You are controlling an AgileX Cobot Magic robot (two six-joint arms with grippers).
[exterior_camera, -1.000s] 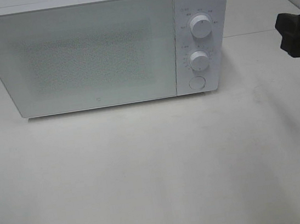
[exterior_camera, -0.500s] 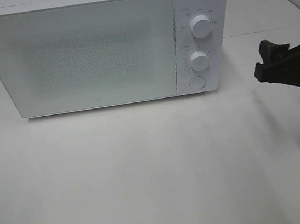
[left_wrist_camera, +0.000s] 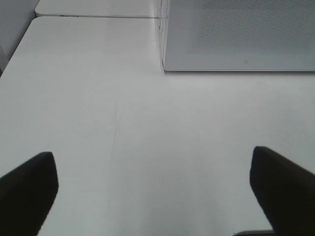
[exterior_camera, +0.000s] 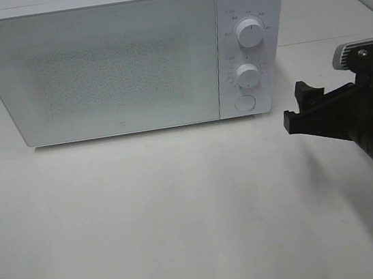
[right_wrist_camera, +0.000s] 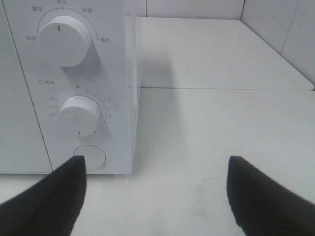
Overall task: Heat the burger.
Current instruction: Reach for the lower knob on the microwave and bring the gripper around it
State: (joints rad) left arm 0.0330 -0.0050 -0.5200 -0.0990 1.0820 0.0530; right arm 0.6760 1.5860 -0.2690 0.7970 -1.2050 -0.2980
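Closed microwave (exterior_camera: 94, 62), my right gripper (exterior_camera: 295, 108) near its round button (exterior_camera: 244, 103).
I see it and my left gripper (left_wrist_camera: 152, 196) both wide open, empty.

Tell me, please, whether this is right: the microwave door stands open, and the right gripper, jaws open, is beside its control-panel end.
Not quite: the microwave door is shut, flush with the front, as the exterior high view shows. The right gripper, jaws open, is indeed beside the control panel end.
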